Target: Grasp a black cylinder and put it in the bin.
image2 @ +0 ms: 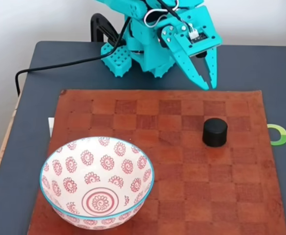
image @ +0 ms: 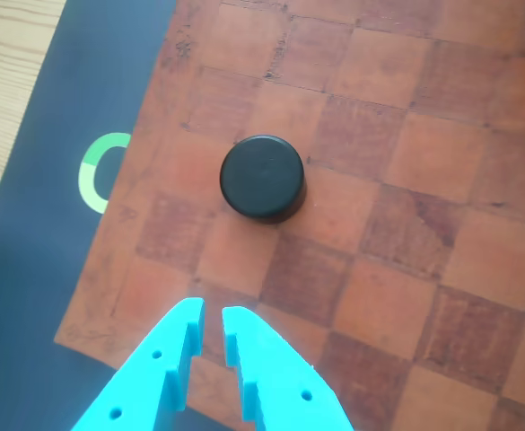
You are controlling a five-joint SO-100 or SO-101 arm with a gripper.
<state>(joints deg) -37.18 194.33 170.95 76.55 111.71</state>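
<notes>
Black cylinder [image2: 215,132]: stood upright on the checkered mat [image2: 157,196], near the mat's right edge in the fixed view and towards its far side; in the other view [image: 262,177] it is seen close to the mat's left edge, untouched.

Bin [image2: 97,182]: set on the mat's near left corner in the fixed view, well apart from the cylinder.

Gripper [image2: 210,83]: turquoise, held above the mat's far edge, tips pointed down, clear of the cylinder. Fingers [image: 244,346] are seen nearly closed, a narrow gap left between them, nothing held.

Table [image2: 35,122]: dark-topped; a green ring mark [image2: 278,134] is printed beside the mat's right edge.
</notes>
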